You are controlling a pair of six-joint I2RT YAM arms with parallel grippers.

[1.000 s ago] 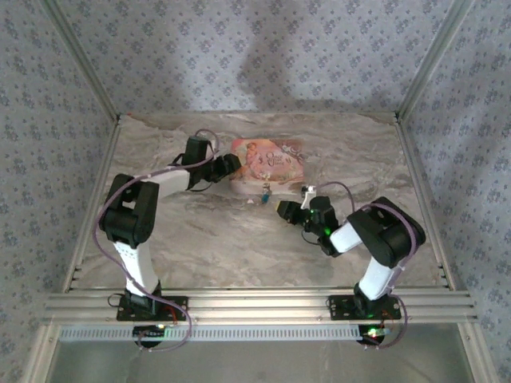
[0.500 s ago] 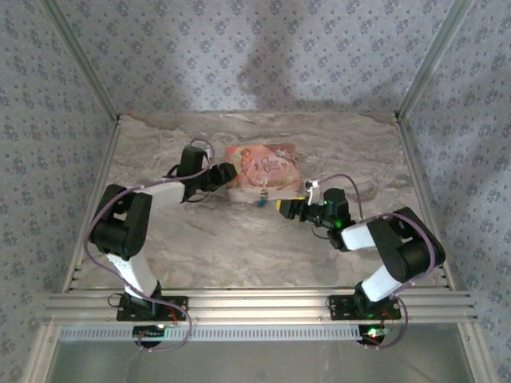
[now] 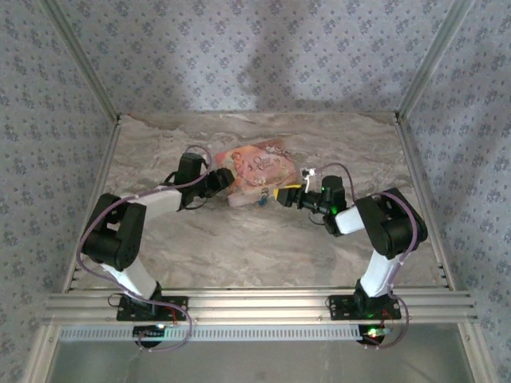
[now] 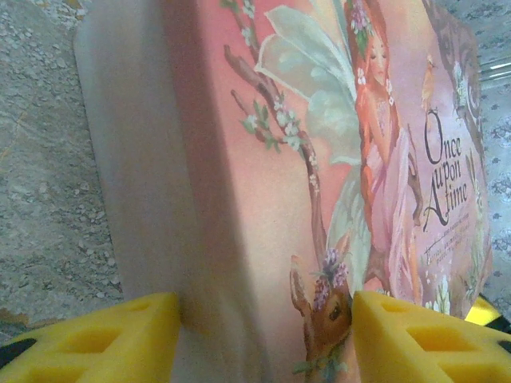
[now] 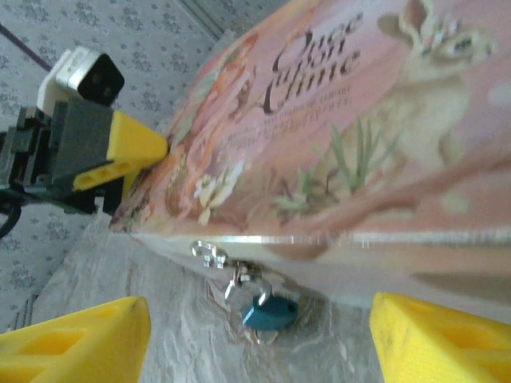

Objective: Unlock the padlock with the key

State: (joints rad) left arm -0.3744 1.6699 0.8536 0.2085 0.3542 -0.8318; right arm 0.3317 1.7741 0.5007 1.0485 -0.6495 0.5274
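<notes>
A pink storybook-style box lies at the table's back middle, printed "Once upon a time". A small teal padlock hangs from a silver clasp on its near edge, also seen from above as the padlock. My left gripper is shut on the box's left end, one yellow pad on each face. My right gripper stands open and empty, low over the table, with the padlock straight ahead between its fingers. I cannot make out the key; only a faint ring shape shows under the padlock.
Marbled tabletop runs in front of the box and between the two arms. Patterned walls and metal posts close in the back and sides. The left gripper's yellow finger shows beyond the box's far end.
The right gripper has opened wide and swung up and left to face the padlock. The left arm has drawn back a little, and the box has turned and shifted slightly with it.
</notes>
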